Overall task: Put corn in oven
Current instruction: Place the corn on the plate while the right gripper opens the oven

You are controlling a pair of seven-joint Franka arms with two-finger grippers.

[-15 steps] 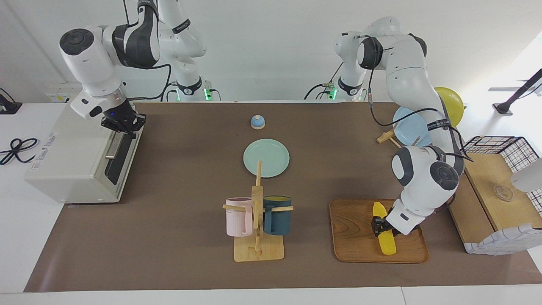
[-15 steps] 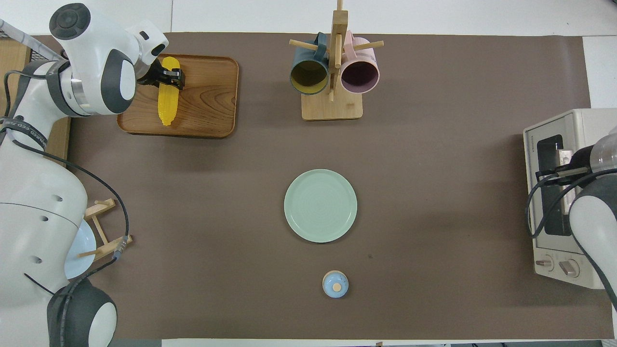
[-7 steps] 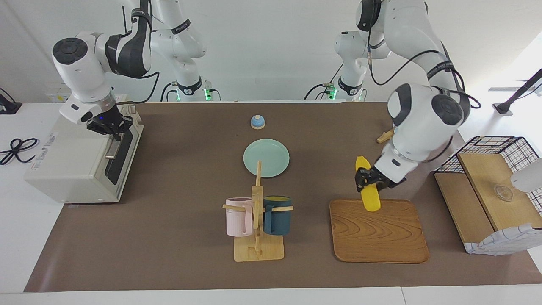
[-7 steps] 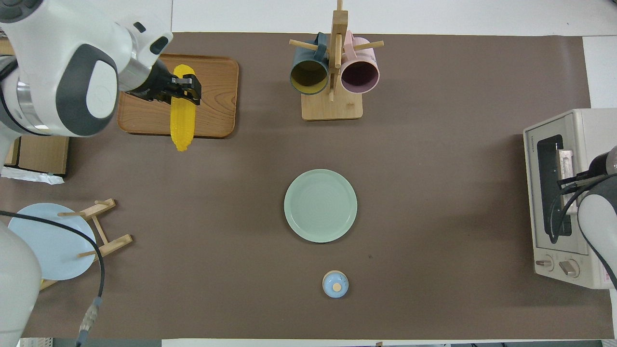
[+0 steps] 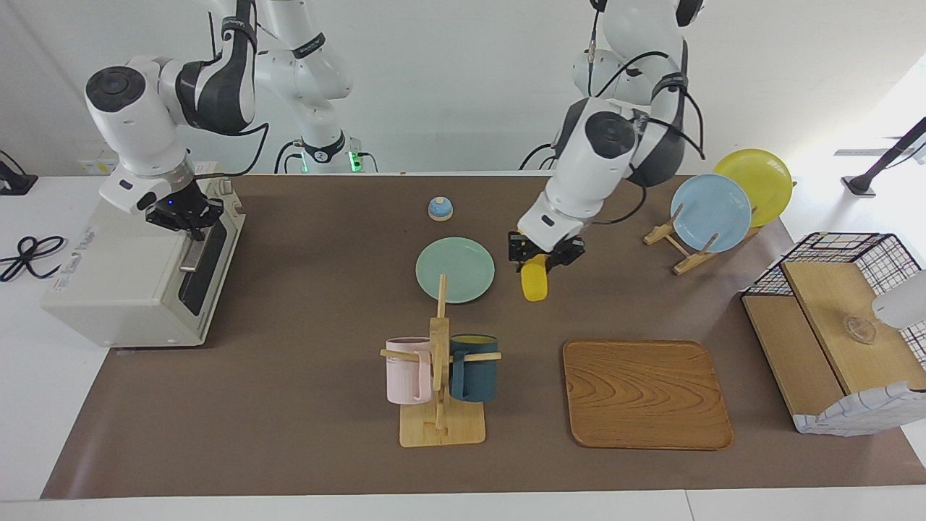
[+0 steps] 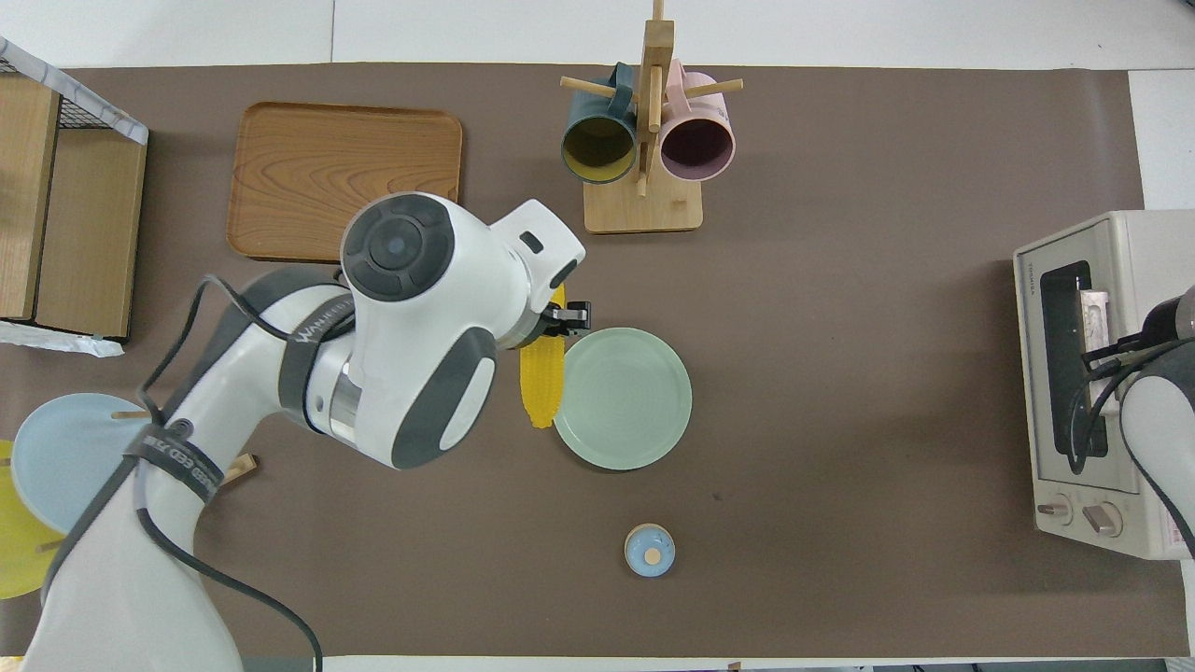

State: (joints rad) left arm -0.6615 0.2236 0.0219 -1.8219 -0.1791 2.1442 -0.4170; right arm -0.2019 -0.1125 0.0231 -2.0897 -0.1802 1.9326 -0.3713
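Observation:
The yellow corn (image 5: 535, 284) hangs in my left gripper (image 5: 544, 255), which is shut on its upper end and holds it above the mat beside the green plate (image 5: 455, 269). In the overhead view the corn (image 6: 541, 385) lies along the plate's edge (image 6: 621, 399), below the left gripper (image 6: 563, 322). The off-white oven (image 5: 123, 282) stands at the right arm's end of the table; its dark glass door looks closed. My right gripper (image 5: 184, 215) is at the door's top edge, just above the metal handle (image 5: 194, 253). The oven (image 6: 1120, 233) also shows in the overhead view.
A wooden mug rack (image 5: 440, 376) with a pink and a dark blue mug stands farther from the robots than the plate. A bare wooden tray (image 5: 646, 394), a blue bell (image 5: 440, 208), a stand with blue and yellow plates (image 5: 709, 212) and a wire-and-wood basket box (image 5: 839, 325) are also there.
My left gripper lifted the corn off the wooden tray and carried it toward the right arm's end, to beside the green plate. My right gripper shifted slightly at the oven door's top.

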